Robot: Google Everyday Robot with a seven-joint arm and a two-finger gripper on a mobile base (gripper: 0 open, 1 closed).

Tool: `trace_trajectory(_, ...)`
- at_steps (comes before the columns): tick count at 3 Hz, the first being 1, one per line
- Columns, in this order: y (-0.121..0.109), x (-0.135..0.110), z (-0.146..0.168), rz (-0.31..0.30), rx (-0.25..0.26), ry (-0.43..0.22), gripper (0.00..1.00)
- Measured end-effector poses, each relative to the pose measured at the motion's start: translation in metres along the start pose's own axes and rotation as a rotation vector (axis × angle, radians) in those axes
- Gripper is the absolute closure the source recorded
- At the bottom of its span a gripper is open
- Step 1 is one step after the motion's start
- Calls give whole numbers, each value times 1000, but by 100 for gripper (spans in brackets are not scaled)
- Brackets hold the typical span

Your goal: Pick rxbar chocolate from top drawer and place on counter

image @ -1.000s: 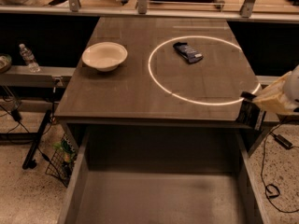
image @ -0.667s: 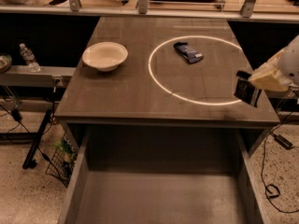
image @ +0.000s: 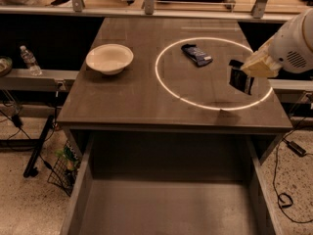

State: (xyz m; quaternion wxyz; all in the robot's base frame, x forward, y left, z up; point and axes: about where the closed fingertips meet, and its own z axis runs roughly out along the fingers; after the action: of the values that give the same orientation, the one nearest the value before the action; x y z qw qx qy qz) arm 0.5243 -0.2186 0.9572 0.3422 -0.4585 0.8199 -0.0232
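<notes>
My gripper [image: 248,71] reaches in from the right edge and hangs a little above the counter [image: 142,99]. It is shut on the rxbar chocolate [image: 239,82], a flat black wrapper that hangs down on edge from the fingers. The bar is over the right side of the white circle [image: 157,67], and its shadow falls on the tabletop just below it. The top drawer [image: 166,207] stands pulled open at the bottom of the view, and the part of its floor that shows is bare.
A dark blue crumpled wrapper [image: 196,54] lies inside the circle, up and left of the gripper. A white bowl [image: 109,58] stands on the counter's left side. A water bottle [image: 30,60] stands on a side shelf at the left. Cables lie on the floor at both sides.
The gripper has moved left from the counter's front right corner to over the circle's right side, carrying the black bar with it. Nothing else has moved.
</notes>
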Motion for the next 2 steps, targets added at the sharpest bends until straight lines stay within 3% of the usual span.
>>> trace_trajectory(1, 18, -1, 49, -3, -43, -20, 100)
trace_trajectory(2, 43, 5, 98, -18, -103, -25, 84)
